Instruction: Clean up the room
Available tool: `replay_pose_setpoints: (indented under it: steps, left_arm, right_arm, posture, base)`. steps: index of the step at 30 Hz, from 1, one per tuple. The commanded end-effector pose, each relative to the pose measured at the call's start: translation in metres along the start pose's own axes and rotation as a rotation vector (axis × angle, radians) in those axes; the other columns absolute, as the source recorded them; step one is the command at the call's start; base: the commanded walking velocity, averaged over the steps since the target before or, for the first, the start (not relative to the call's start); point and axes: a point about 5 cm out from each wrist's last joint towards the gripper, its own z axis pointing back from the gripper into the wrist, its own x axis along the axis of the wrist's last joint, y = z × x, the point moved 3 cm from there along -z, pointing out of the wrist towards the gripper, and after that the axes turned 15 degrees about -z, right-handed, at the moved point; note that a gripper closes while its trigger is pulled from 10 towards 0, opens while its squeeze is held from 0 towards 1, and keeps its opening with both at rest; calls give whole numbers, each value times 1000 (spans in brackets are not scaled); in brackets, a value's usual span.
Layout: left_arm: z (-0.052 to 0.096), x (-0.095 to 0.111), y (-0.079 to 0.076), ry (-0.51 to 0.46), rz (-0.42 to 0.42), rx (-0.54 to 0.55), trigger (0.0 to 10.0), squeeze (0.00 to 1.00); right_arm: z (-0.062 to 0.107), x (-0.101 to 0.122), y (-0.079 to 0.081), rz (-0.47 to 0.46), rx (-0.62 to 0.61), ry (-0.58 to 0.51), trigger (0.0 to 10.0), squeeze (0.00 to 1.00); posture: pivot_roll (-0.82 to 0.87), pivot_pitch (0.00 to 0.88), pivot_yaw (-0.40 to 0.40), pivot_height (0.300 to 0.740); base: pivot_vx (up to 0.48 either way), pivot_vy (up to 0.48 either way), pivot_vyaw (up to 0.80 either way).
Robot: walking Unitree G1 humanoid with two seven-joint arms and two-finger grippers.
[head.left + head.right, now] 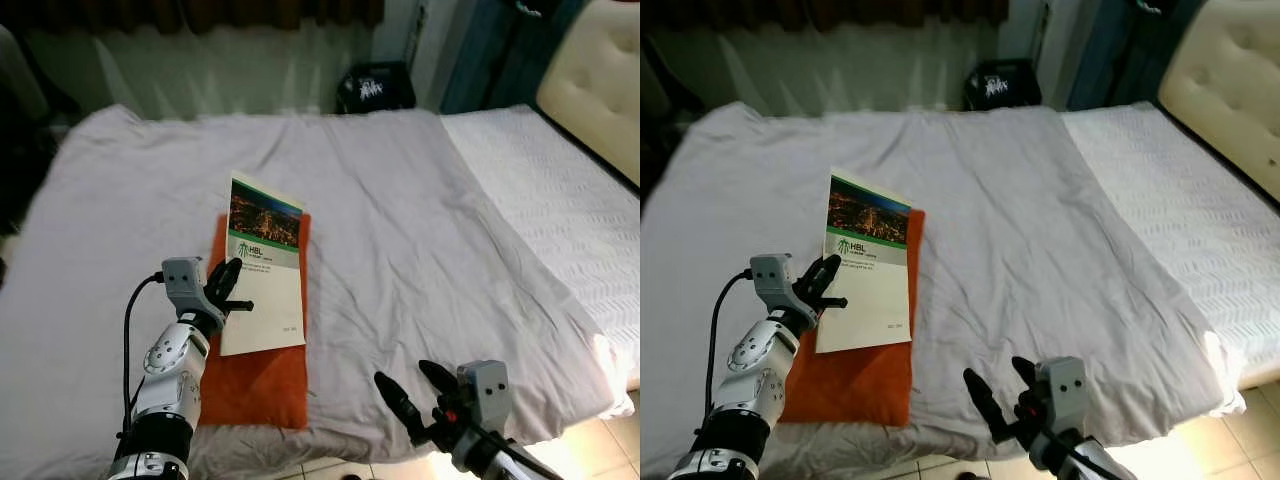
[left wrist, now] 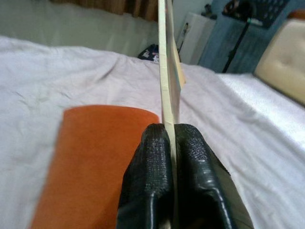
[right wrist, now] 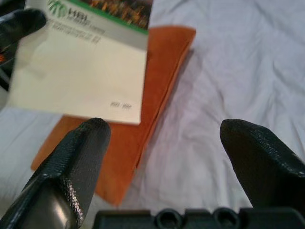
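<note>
Bed [image 1: 420,220] under grey sheet, orange cloth [image 1: 255,385] flat near its front edge

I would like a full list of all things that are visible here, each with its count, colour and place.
booklet: one, white with a green band and a city photo, lifted over the orange cloth, held at its edge
orange cloth: one, orange, flat on the bed near its front edge
bed sheet: one, pale grey, spread over the bed
white cover: one, white and textured, on the bed's right part
headboard: one, cream, tufted, far right
black bag: one, black, on the floor behind the bed
curtain: one, brown, behind the bed
left pincer: one, black, shut on the booklet
right pincer: one, black, open above the bed's front edge
</note>
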Motion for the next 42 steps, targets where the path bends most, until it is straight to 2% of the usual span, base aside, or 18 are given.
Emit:
replay_pose_setpoints:
  steps: [1,2,4,7,9,12,15,16,17,19,22,23,25,26,34,42]
  left_arm:
    - [-1,7,-8,8,-63,-30,1961,0]
    - [1,7,-12,24,-91,-45,10000,0]
    - [7,10,-16,15,-149,-60,10000,0]
    - [30,12,-13,-8,-186,-38,10000,0]
    - [35,11,-9,-2,-193,-19,10000,0]
    - [58,4,-2,37,-219,32,10000,0]
    - [87,7,-18,18,-293,-7,10000,0]
    - [87,7,-18,18,-293,-7,10000,0]
    - [95,10,-26,-3,-340,-26,10000,0]
    - [103,14,-37,-25,-350,-50,10000,0]
    - [104,16,-39,-29,-337,-39,10000,0]
    - [103,16,-43,-25,-260,-18,10000,0]
    - [102,16,-44,-21,-234,-9,10000,0]
    - [97,14,-47,-12,-218,-20,10000,0]
    - [82,11,-56,-14,-214,-89,10000,0]
    - [76,10,-69,-20,-210,-159,10000,0]
  right_arm:
    - [-1,5,-10,15,-53,-37,10000,0]
    - [-2,11,-14,12,-84,-77,10000,0]
    - [-1,23,-22,13,-154,-162,10000,0]
    - [7,42,-33,38,-249,-281,10000,0]
    - [9,45,-34,53,-264,-297,10000,0]
    - [16,49,-45,96,-338,-338,10000,0]
    - [21,46,-47,130,-354,-349,10000,0]
    - [21,46,-47,130,-354,-349,10000,0]
    - [22,44,-45,142,-343,-351,10000,0]
    - [24,42,-40,147,-317,-355,10000,0]
    - [25,40,-37,148,-298,-346,10000,0]
    - [29,37,-33,174,-274,-319,10000,0]
    - [30,35,-32,180,-267,-308,10000,0]
    - [28,32,-34,178,-264,-286,10000,0]
    - [13,32,-39,186,-250,-276,10000,0]
    - [8,29,-39,177,-246,-269,10000,0]
  posture:
    - [-60,0,-15,740]
    - [-54,0,-11,740]
    - [-48,0,-5,740]
    - [-46,0,4,740]
    - [-46,0,4,740]
    - [-41,0,8,740]
    - [-31,0,4,740]
    - [-31,0,4,740]
    - [-30,0,4,740]
    - [-29,0,0,740]
    - [-32,0,-7,740]
    - [-40,0,-31,740]
    - [-40,0,-31,740]
    - [-43,0,-35,740]
    - [-59,0,-14,740]
    - [-74,0,-1,740]
  base:
    - [0,0,0]
    - [0,0,0]
    - [0,0,0]
    - [0,0,0]
    - [0,0,0]
    - [0,0,0]
    - [0,0,0]
    - [0,0,0]
    - [0,0,0]
    - [0,0,0]
    - [0,0,0]
    - [360,-247,0]
    - [345,-330,0]
    - [349,-322,0]
    - [361,-312,0]
    - [361,-311,0]
